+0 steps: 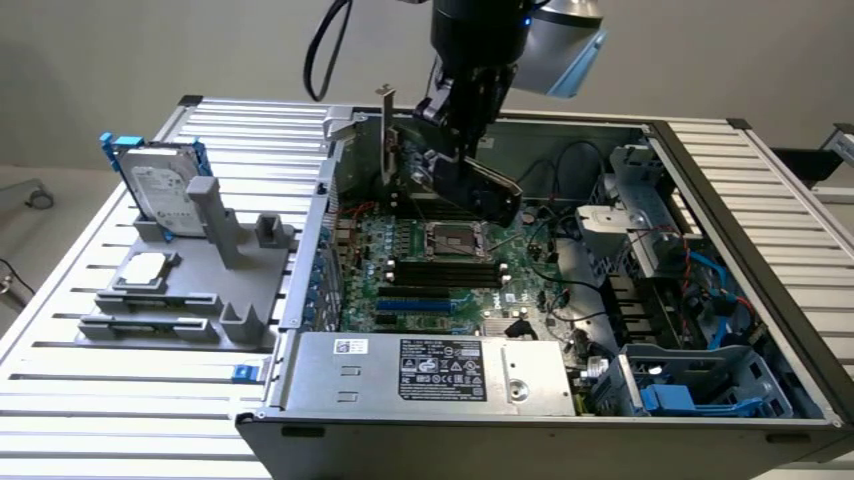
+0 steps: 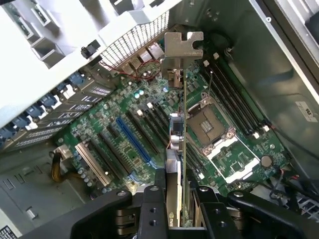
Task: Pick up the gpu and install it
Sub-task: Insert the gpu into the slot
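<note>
1. Overall, the open case (image 1: 534,440) leaves room: descend straight, clear of its walls.
2. Turn the gpu (image 2: 177,134), hanging edge-on above the motherboard (image 2: 124,107), parallel to its slots (image 2: 133,144).
3. The gripper (image 2: 178,199) has its jaws clamped on the gpu; hold it upright and line up the bracket (image 2: 183,45) carefully.

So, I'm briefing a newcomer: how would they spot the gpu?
Find the open computer case. Over its green motherboard the robot's hand grips the gpu, a thin card held on edge. Unlike the blue-framed hard drive outside, it has a silver end bracket.
</note>
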Available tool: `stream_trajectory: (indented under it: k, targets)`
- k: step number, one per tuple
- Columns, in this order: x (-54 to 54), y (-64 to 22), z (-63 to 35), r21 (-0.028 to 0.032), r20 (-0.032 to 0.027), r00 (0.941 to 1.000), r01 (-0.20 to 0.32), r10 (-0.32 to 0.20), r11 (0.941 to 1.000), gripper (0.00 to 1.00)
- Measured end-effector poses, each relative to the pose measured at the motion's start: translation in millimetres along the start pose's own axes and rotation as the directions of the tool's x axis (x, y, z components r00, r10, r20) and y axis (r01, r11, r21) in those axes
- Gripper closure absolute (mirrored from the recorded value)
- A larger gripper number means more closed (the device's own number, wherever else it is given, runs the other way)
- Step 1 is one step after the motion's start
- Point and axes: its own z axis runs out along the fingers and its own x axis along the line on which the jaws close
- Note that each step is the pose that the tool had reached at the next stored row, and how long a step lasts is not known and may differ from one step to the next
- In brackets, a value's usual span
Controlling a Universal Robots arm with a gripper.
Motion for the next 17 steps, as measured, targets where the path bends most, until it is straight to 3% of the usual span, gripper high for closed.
stream_trajectory:
  k: [4,8,12,17]
  targets:
    - [0.0,-0.1,1.6,-0.0004,-0.0022,0.9974,0.072,-0.072,0.9974,0.73]
    - [0.0,-0.1,3.3,-0.0010,-0.0043,0.9895,0.144,-0.144,0.9895,0.73]
    - [0.0,-0.2,5.2,-0.0018,-0.0065,0.9766,0.215,-0.215,0.9766,0.73]
    - [0.0,-0.3,7.8,-0.0030,-0.0091,0.9528,0.303,-0.303,0.9528,0.73]
